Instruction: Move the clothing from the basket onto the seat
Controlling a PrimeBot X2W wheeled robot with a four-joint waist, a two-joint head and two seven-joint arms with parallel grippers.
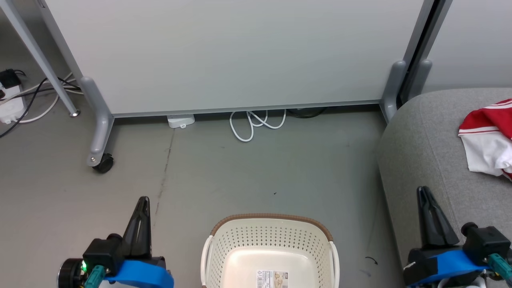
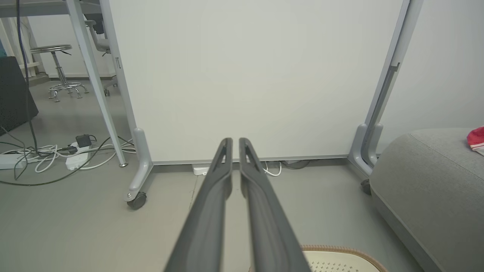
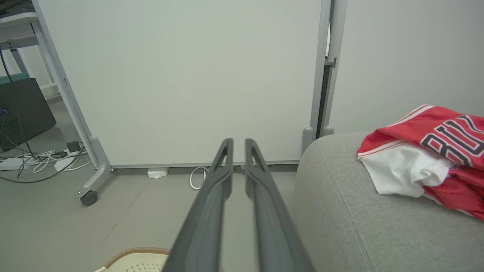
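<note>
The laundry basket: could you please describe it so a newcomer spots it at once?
Before the wide pale partition panel lies grey floor, with a grey couch seat at the right. Left of that seat stands the laundry basket: cream plastic, alone in having hole-dotted walls and a brown braided rim.

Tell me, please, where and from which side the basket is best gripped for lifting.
Probably by its white side handles, one gripper each: the left gripper from the left, the right gripper from the right. The basket stands upright on the floor between them; its body looks too broad for one pair of jaws, while the thin handles seem to stand off its walls.
</note>
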